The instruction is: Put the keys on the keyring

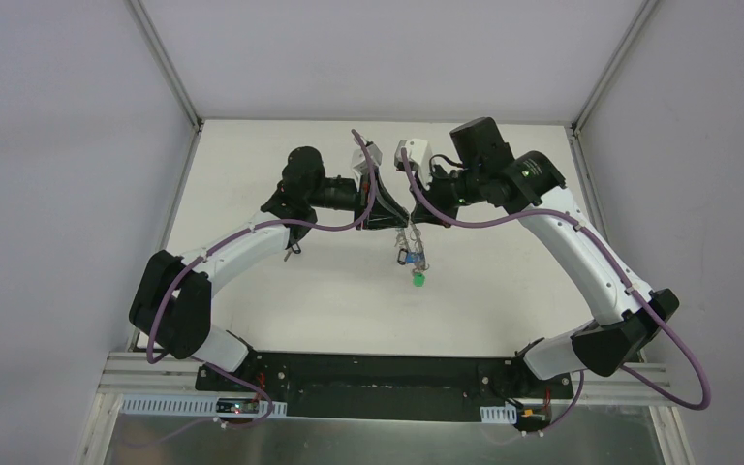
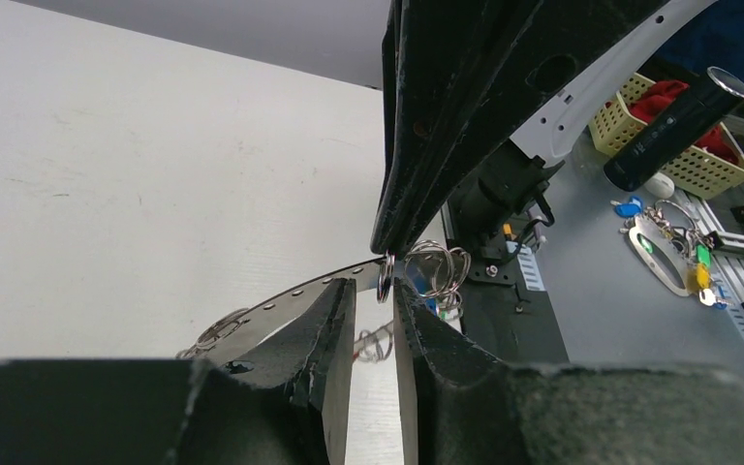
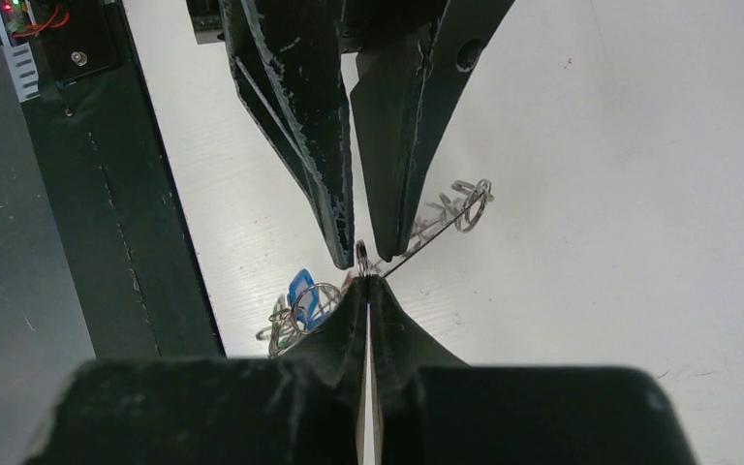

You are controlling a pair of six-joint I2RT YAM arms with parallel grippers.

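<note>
Left hand [image 2: 375, 291] still part open, right hand [image 3: 368, 283] pinching keyring [image 3: 446, 226] mid-table, table [image 1: 504, 291] edges well away

Soft, even light from overhead — the white worktop [image 1: 281, 300] is bright, with only faint shadows under the arms [image 1: 242, 242]. In the wrist views the bases of the left claw [image 2: 375, 289] and right claw [image 3: 368, 283] blur darkly along the bottom edge — their tips are sharp.

Boxed in by plain grey walls [image 1: 58, 145] on slim metal posts [image 1: 165, 58]. White tabletop [image 1: 252, 300], evenly lit. Black rail [image 1: 378, 373] along the near edge. Off to the side, yellow basket [image 2: 707, 172].
</note>
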